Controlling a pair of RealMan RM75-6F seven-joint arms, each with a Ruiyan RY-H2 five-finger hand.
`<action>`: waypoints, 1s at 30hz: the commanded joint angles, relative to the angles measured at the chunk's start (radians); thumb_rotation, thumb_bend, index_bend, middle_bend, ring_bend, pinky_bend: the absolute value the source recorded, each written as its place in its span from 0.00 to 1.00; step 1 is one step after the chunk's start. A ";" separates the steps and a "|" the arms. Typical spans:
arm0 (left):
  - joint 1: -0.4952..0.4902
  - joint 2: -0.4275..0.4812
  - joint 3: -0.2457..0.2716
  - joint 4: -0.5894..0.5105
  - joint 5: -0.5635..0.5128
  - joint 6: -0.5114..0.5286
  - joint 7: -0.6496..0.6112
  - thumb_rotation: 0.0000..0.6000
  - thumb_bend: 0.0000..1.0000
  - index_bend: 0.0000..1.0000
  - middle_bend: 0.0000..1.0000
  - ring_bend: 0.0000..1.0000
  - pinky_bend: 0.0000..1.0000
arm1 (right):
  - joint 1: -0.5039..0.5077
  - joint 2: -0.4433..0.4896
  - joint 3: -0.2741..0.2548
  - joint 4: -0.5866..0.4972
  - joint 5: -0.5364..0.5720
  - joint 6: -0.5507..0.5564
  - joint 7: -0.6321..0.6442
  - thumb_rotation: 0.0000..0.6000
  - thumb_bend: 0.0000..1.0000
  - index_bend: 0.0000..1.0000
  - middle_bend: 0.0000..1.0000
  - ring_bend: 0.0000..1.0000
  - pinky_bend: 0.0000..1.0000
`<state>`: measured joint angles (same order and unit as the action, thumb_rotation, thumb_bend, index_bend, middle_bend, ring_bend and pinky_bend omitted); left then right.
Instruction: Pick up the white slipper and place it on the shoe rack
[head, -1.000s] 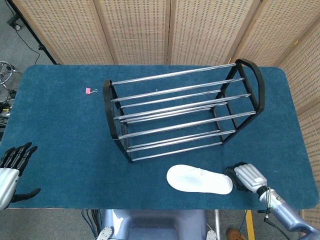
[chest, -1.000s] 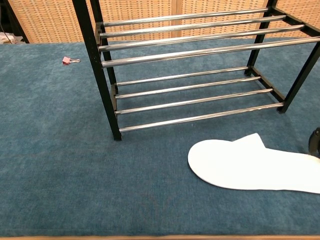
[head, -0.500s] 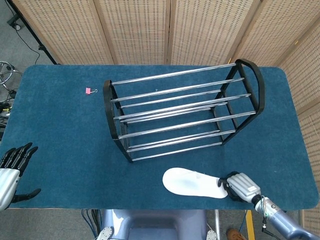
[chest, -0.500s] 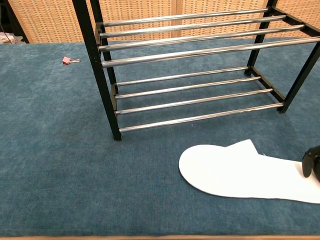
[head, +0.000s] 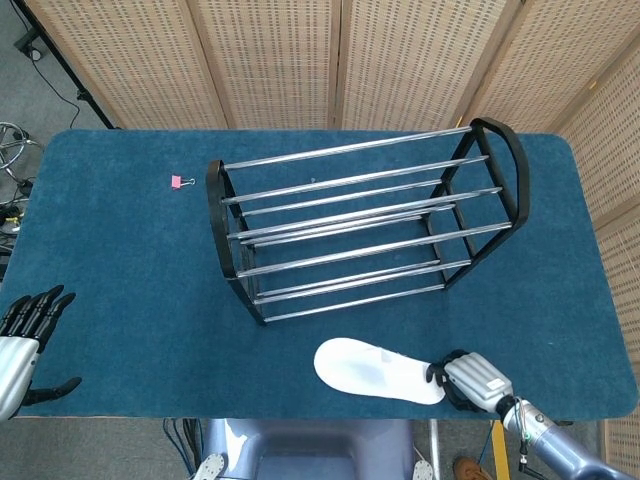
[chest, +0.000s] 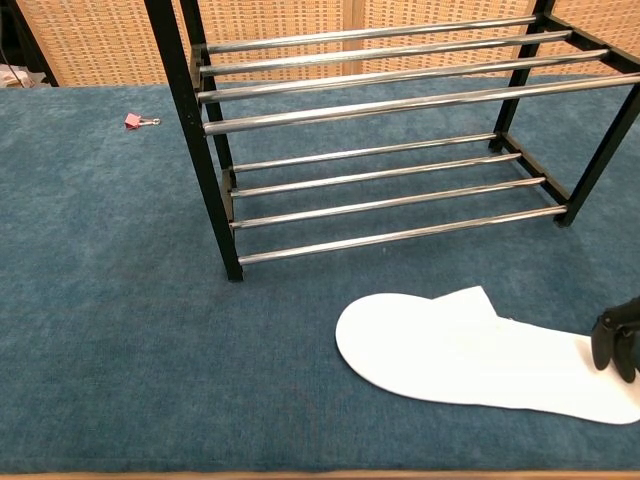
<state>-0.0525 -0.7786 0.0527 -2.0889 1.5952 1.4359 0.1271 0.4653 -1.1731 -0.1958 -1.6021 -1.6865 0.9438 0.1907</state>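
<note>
The white slipper lies flat on the blue table near the front edge, in front of the shoe rack, toe pointing left. My right hand is at its heel end, dark fingers curled over the heel, gripping it. In the chest view the slipper fills the lower right and the right hand's fingers rest on its heel at the frame edge. The black and chrome rack stands empty behind it. My left hand hovers at the table's front left corner, fingers spread, holding nothing.
A small pink binder clip lies on the table left of the rack, seen in the chest view as the clip. Wicker screens stand behind the table. The table's front edge runs close to the slipper.
The right hand has moved left and toward the front edge, taking the slipper with it; the slipper has turned slightly. The left hand has stayed in place.
</note>
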 joint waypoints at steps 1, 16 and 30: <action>0.000 0.000 0.000 0.000 0.001 0.000 0.001 1.00 0.00 0.00 0.00 0.00 0.00 | -0.004 -0.002 -0.001 0.000 -0.015 0.021 -0.002 1.00 0.74 0.34 0.40 0.32 0.24; 0.000 -0.002 0.000 -0.001 0.000 0.000 0.006 1.00 0.00 0.00 0.00 0.00 0.00 | -0.042 -0.134 0.046 0.270 -0.216 0.343 -0.035 1.00 0.45 0.10 0.09 0.13 0.15; -0.003 -0.001 0.001 -0.002 0.000 -0.007 0.000 1.00 0.00 0.00 0.00 0.00 0.00 | 0.046 -0.248 0.077 0.374 -0.315 0.360 -0.179 1.00 0.24 0.13 0.11 0.12 0.16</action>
<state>-0.0560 -0.7809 0.0530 -2.0906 1.5940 1.4286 0.1291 0.5020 -1.4112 -0.1219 -1.2234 -1.9977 1.3143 0.0228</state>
